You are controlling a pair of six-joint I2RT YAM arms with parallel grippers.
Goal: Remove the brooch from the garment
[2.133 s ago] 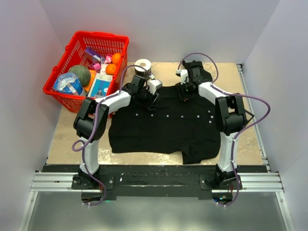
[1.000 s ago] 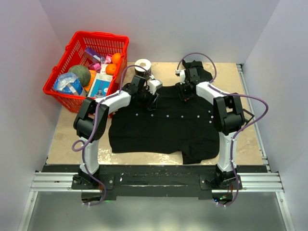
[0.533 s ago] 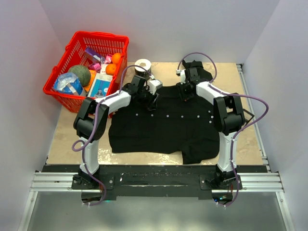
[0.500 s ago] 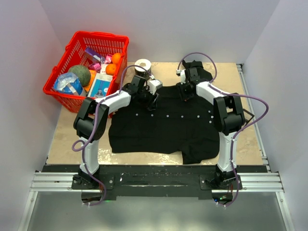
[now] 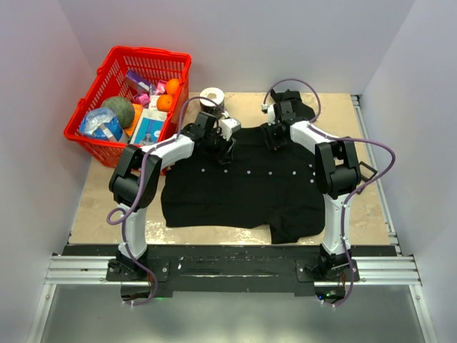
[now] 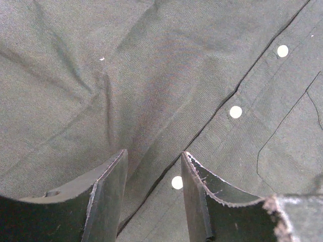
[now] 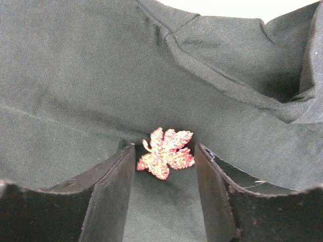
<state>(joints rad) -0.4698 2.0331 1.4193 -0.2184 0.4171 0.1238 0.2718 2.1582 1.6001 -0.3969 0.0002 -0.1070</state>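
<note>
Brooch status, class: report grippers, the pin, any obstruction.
Left gripper open over the garment, by its buttons. Right gripper open, fingers either side of brooch. Brooch on cloth, ungripped. Nothing blocking it.

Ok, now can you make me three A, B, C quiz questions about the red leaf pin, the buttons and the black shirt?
1. Where is the brooch? A in the red basket; B between the fingers of the right gripper; C under the left gripper.
2. How many white buttons show in the left wrist view? A one; B six; C three.
3. How is the shirt? A spread on the table; B hanging up; C rolled into a ball.
Answers: B, the brooch lies on cloth between those fingers. C, three buttons run in a line. A, the shirt lies opened out on the table.
</note>
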